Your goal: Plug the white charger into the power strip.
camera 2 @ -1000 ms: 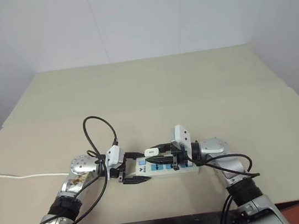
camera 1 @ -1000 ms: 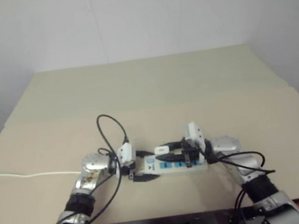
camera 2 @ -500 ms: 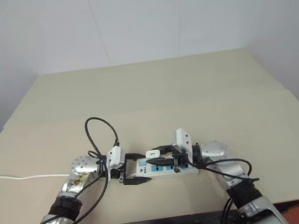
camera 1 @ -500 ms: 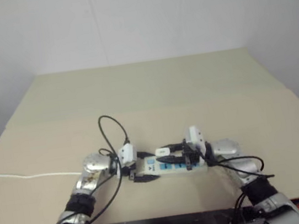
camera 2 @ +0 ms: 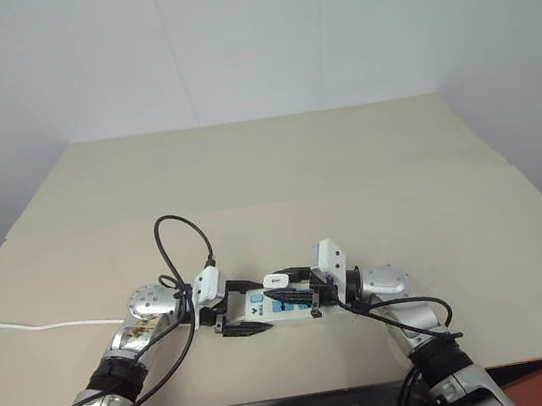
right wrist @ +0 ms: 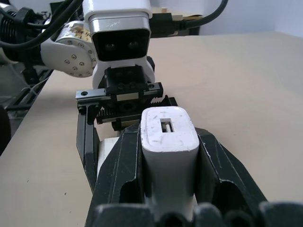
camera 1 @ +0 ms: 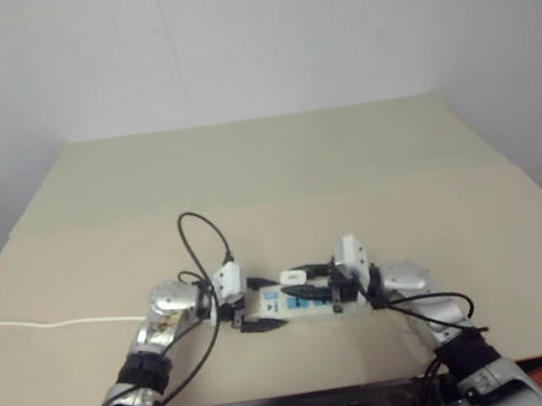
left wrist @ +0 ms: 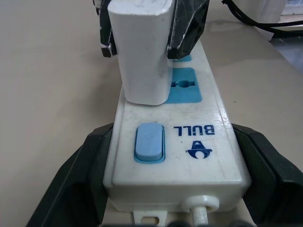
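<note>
Right gripper [right wrist: 168, 184] clamped on the white charger [left wrist: 140, 52]: plain white block, rounded corners, standing upright on the power strip [left wrist: 189, 142] at its first blue socket face beside the pale blue switch. Left gripper [left wrist: 156, 189] jaws wide, straddling the strip's switch end, touching its sides. Strip lies near the table's [camera 1: 348, 172] front edge, midway along it.

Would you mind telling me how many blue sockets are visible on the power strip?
2: one beside the charger, one partly behind the end effector. More may be hidden.
</note>
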Tool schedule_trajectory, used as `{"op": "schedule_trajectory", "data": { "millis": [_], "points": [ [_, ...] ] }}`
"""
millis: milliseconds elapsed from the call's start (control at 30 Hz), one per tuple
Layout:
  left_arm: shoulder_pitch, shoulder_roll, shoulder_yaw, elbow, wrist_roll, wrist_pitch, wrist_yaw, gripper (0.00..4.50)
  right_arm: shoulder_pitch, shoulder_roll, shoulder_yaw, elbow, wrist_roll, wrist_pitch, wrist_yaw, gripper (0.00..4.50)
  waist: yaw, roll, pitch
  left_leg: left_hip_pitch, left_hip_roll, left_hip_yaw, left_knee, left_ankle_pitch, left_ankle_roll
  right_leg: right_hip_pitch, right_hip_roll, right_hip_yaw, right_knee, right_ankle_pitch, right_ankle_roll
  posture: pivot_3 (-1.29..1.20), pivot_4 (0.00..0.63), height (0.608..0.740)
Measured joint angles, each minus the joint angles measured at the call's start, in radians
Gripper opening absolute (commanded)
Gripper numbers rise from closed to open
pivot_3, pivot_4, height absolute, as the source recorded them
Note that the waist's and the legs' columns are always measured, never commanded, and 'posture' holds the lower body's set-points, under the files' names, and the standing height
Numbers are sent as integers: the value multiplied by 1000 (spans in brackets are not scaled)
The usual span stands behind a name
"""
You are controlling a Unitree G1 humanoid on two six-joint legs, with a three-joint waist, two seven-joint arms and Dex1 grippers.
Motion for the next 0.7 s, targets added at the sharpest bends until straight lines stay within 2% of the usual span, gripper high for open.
{"op": "schedule_trajectory", "data": {
  "millis": [333, 700],
  "points": [
    [4, 1, -5, -5, 0, 0, 3, 3302, -26, -17, 13, 6, 0, 34, 30, 1093, 0, 0, -4, 0, 0, 0, -1, 0, 1, 0, 0, 0, -1, -1, -1, 0, 150, 740],
    [7, 6, -5, -9, 0, 2, 7, 3302, -6, -14, 15, -18, 2, 41, -19, 1093, 0, 0, -5, 0, 1, 0, -1, 0, 1, 0, 1, 0, -1, -1, -1, 0, 150, 740]
  ]
}}
